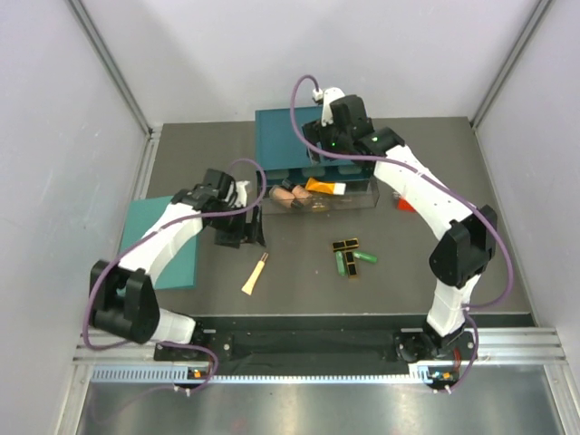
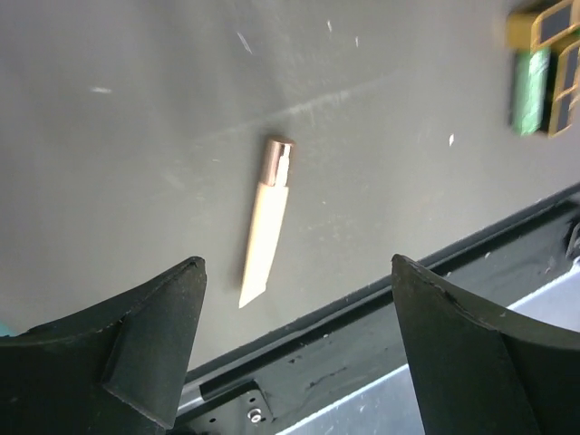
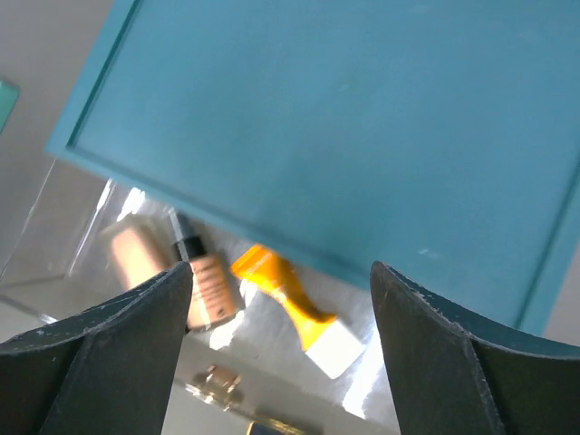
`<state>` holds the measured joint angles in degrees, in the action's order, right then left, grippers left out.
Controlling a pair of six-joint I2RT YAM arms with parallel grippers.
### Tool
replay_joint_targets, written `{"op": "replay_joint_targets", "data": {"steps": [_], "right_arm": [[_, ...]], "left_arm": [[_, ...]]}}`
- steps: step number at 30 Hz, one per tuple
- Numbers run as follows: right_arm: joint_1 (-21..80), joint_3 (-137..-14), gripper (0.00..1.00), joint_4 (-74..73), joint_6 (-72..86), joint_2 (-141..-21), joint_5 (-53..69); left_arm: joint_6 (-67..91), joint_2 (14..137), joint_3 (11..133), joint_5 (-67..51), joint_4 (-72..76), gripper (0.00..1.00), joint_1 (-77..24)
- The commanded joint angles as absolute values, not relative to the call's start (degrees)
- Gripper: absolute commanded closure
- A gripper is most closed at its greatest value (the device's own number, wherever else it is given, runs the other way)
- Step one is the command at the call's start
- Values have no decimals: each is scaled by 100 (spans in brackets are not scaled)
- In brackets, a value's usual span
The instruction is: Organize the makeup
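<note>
Left gripper (image 2: 297,272): it is opened wide and nothing is held.
Cream tube (image 2: 263,231): it is seen lying flat on the table (image 2: 136,136), just under the open gripper, with its shiny cap pointed away.
Feel: it is judged to be light, smooth and soft at the flat end. It is best taken across the middle, nearer the cap.
Room: bare table is left on both sides of the tube. A black rail (image 2: 408,299) is close behind the flat end. The green sticks (image 2: 530,91) and flat cases (image 2: 557,23) are kept well off to the right.
Right gripper (image 3: 279,272): it is opened wide and nothing is held.
Under it: a tan bottle (image 3: 207,281) and an orange-white tube (image 3: 290,304) are laid in a clear box (image 1: 362,201), beside a teal panel (image 3: 362,118).
Care: the box's see-through walls could be bumped.
</note>
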<state>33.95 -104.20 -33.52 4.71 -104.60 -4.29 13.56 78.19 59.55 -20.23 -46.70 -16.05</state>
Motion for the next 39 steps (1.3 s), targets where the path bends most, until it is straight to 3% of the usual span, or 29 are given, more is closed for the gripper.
{"op": "replay_joint_targets", "data": {"steps": [1,13,20,26,29,33,39], "right_arm": [[3068,-10845,21,-3199,615,-10573,-246],[2707,-10732,20,-3261,773,-10538,-62],[2690,-10740,20,-3261,791,-10538,-44],[2690,-10670,20,-3252,773,-10564,-18],[2698,-10617,20,-3217,791,-10573,-18],[2698,-10556,20,-3217,773,-10582,140],[2672,-10407,19,-3182,782,-10547,193]], "left_arm": [[1485,8444,5985,-1759,-4693,13,-1995],[1564,9123,5740,-854,-4553,19,-2452],[1652,8106,5765,-158,-4421,8,-2461],[1679,7174,5634,-193,-4236,6,-2461],[1696,6909,5511,-184,-4210,8,-2496],[1810,7048,5615,-420,-4402,21,-2531],[1854,7698,5757,-326,-4702,23,-3083]]}}
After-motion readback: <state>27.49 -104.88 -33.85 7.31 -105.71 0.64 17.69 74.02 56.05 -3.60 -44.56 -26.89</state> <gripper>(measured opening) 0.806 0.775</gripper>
